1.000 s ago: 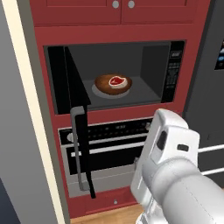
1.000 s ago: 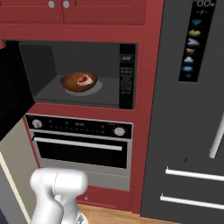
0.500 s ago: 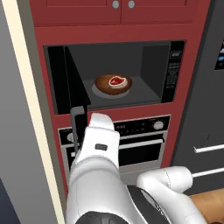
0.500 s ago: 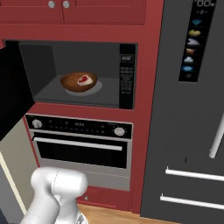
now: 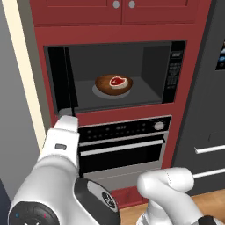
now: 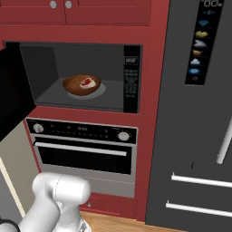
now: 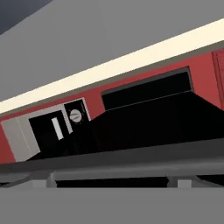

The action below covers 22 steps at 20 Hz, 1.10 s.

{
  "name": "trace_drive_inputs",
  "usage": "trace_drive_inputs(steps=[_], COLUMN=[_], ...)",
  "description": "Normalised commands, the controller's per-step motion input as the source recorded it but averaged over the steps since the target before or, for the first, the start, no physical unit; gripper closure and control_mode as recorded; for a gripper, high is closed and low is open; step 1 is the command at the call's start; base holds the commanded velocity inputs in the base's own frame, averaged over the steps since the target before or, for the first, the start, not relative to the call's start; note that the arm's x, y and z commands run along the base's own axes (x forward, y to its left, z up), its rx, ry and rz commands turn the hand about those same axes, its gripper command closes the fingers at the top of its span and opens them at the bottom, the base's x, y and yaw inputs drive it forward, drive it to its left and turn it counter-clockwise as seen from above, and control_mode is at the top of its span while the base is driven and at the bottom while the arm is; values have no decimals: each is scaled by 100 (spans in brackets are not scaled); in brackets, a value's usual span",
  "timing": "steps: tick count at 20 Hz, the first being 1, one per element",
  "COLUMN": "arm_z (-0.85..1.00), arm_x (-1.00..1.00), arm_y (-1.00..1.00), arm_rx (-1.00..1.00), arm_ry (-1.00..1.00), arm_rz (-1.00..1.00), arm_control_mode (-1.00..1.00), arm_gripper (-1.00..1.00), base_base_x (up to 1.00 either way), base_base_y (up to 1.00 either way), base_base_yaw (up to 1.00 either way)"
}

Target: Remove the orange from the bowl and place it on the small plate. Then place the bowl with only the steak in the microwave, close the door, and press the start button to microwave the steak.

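The microwave [image 5: 116, 74] stands open, its cavity bare to the room. Its door [image 5: 61, 79] is swung out to my left, edge-on in the left base view, a tall panel with its long axis upright; in the hand view it is the broad dark slab [image 7: 144, 127] just ahead of my claw. The bowl [image 5: 114, 84] sits inside on the cavity floor, the steak [image 5: 117, 81] in it. My arm reaches up beside the door's lower edge. I cannot tell whether my claw is spread or pressed together. I judge the door must swing right to close.
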Motion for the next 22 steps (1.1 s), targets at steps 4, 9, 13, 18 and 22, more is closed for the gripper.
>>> trace_drive_inputs(steps=[4,9,13,18,22], arm_z=[-29,-25,-2,-4,0], arm_x=[-43,38,100,65,-59], arm_y=[64,86,5,-75,-100], arm_rx=[-24,-15,1,11,11], arm_ry=[-47,-11,16,6,-16], arm_rz=[1,2,-4,-1,-6], arm_control_mode=[-100,-100,-100,-100,-100], arm_gripper=[-100,-100,-100,-100,-100], base_base_x=[0,0,0,0,0], base_base_y=[0,0,0,0,0], base_base_yaw=[0,0,0,0,0])
